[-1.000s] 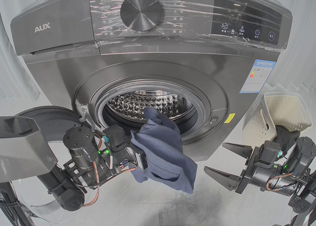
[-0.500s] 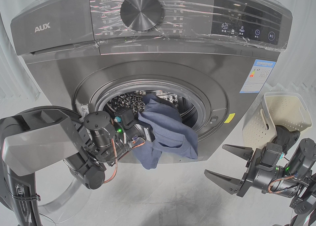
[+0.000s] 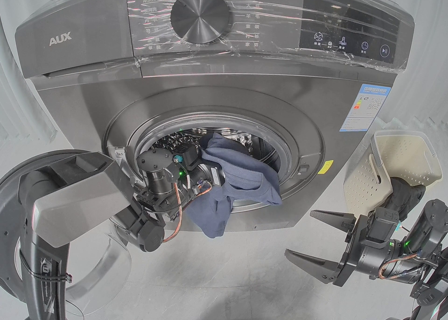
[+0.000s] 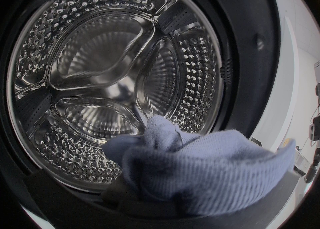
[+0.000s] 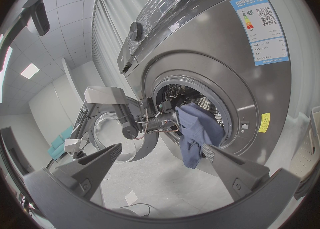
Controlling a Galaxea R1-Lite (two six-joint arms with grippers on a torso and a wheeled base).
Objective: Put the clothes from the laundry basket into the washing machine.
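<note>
My left fingers point(image 3: 217, 177) are clamped on the blue garment point(image 3: 247, 174), which is draped over the lower rim of the washing machine point(image 3: 280, 101) opening. My right fingers point(image 3: 326, 217) are spread apart near the laundry basket point(image 3: 406, 157).

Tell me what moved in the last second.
The left hand, gripping the dark blue cloth garment, moved down and forward to the grey washing machine's round drum opening; the garment's upper part now lies across the opening's lip, the rest hanging outside. The open right hand and cream perforated plastic laundry basket stayed put.
</note>
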